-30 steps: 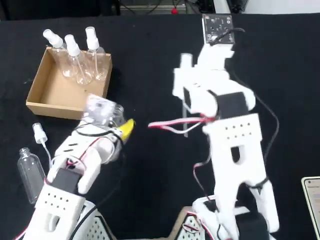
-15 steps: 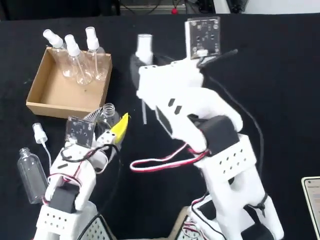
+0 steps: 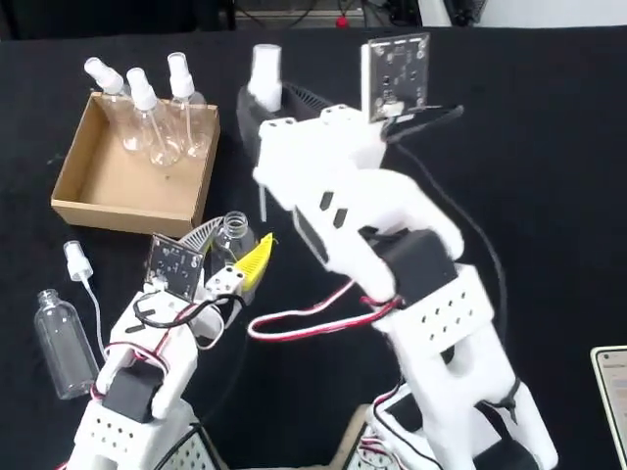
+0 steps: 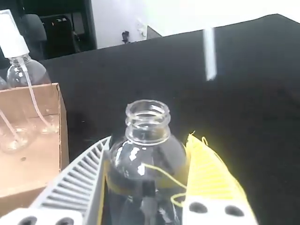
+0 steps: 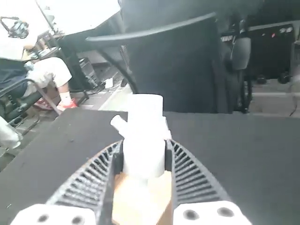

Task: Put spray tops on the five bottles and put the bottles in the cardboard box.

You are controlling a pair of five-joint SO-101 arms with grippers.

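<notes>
My left gripper (image 3: 236,242) is shut on a clear open-necked bottle (image 3: 232,238), held upright at the table's front left. In the left wrist view the bottle (image 4: 147,142) sits between the grey and yellow fingers (image 4: 209,178). My right gripper (image 3: 267,98) is shut on a white spray top (image 3: 265,70), raised behind the bottle. The spray top's tube (image 3: 263,204) hangs just beside the bottle's neck. The right wrist view has the spray top (image 5: 142,142) clamped in the gripper (image 5: 143,174). The cardboard box (image 3: 86,186) holds three capped bottles (image 3: 152,122).
Another open bottle (image 3: 61,341) lies at the far left front, with a loose spray top (image 3: 78,262) beside it. The right arm's white body (image 3: 431,294) spans the middle of the table. The box wall (image 4: 28,154) stands close beside the held bottle.
The right arm has swung left with the spray top, from the table's middle to a spot behind the held bottle. The left gripper has shifted a little right with its bottle.
</notes>
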